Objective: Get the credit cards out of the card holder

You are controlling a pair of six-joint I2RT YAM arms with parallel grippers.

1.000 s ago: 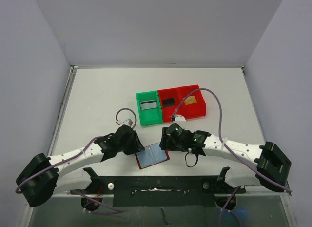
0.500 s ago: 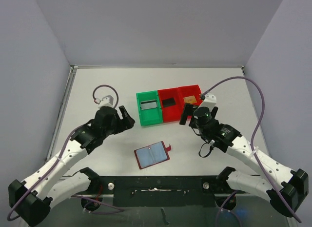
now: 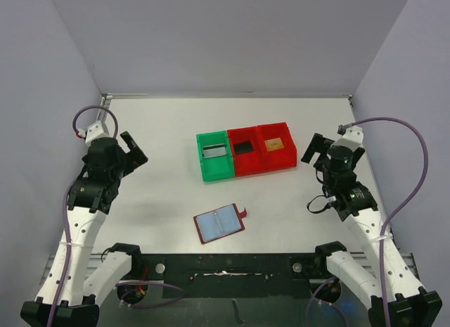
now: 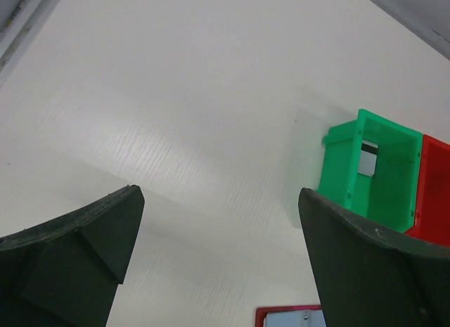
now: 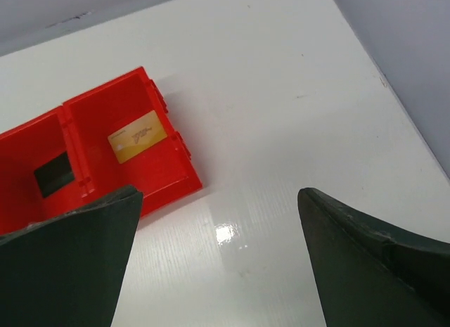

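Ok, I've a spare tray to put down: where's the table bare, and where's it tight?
Bare: behind the green plastic bin and two red plastic bins; also between that green bin and the left arm. Tightest: between bins and open dark red card holder.

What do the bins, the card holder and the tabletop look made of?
Green bin and red bins: probably moulded plastic, with uniform colour, thin rigid walls and a slight sheen.
Card holder: dark red cover with pale blue-grey pockets, matte. It could be leather or an imitation; the pictures don't settle which.
Tabletop: glossy white sheet, likely plastic, showing a glare spot and fine parallel ribbing.
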